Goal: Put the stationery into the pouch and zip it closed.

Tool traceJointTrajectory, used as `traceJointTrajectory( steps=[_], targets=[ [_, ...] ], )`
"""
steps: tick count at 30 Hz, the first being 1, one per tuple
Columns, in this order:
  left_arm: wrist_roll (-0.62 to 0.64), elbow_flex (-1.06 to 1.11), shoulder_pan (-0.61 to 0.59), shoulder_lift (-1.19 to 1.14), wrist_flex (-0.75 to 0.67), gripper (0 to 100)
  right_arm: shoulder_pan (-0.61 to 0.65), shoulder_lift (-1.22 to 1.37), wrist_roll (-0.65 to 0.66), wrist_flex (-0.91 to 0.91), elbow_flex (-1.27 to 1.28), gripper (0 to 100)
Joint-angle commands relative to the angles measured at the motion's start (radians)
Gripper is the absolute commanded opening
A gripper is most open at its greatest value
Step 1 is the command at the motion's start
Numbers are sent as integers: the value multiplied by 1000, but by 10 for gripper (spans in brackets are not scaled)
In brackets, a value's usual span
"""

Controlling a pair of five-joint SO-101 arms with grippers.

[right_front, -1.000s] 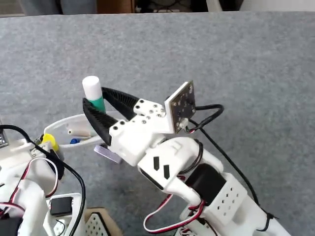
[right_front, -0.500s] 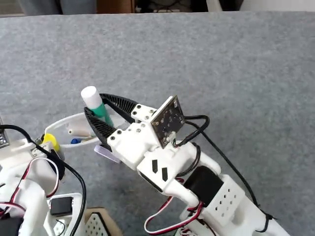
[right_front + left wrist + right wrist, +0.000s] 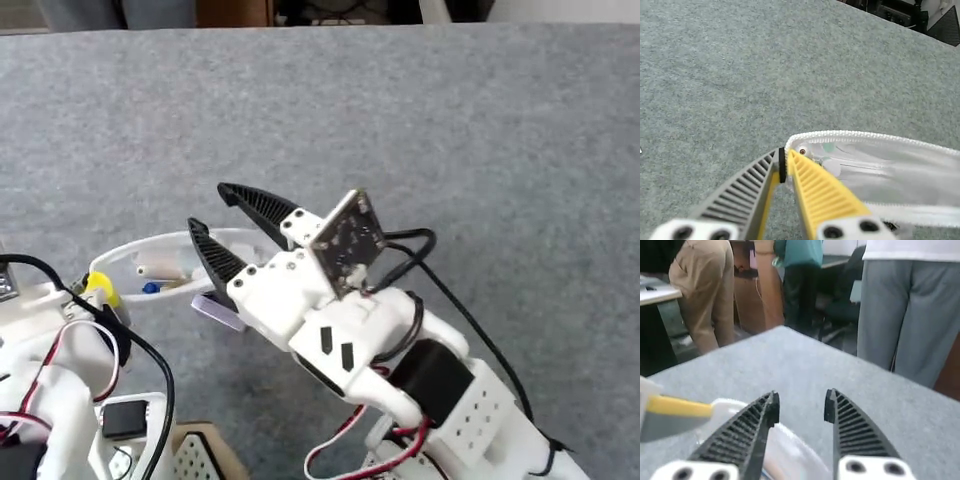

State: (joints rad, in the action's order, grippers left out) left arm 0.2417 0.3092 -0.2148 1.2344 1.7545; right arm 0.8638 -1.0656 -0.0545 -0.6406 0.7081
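Pouch (image 3: 130, 250): clear, lying open on the grey table (image 3: 500, 120) at the near left. Its white corded rim curves along the mouth.
Contents: a white stick (image 3: 158, 268) and a small blue piece (image 3: 150, 288) lie inside the pouch.
Left gripper (image 3: 782, 162): its yellow and grey fingers are pinched together on the end of the pouch, right at the rim.
Right gripper (image 3: 207, 207): its black ribbed fingers are spread apart and hold nothing. It hangs over the other end of the pouch's mouth.
Purple piece (image 3: 218, 310): flat on the table just beside the pouch, partly under the right arm.
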Motion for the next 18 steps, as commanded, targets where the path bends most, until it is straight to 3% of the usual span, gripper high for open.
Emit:
traceJointTrajectory(
  steps=[1, 6, 11, 15, 18],
  targets=[
    [-5, -15, 5, 3, 2, 27, -11, -36, 3, -77, -127, 156],
    [-5, -10, 2, 3, -11, 27, -5, -102, 2, -446, -280, 156],
    [-2, 10, -42, 3, -34, 27, -5, -136, 2, -787, -242, 158],
    [-2, 8, -45, 3, -34, 27, -9, -137, -29, -819, -90, 157],
    [-2, 10, -45, 3, -34, 27, -9, -124, -140, -703, 67, 158]
  ],
)
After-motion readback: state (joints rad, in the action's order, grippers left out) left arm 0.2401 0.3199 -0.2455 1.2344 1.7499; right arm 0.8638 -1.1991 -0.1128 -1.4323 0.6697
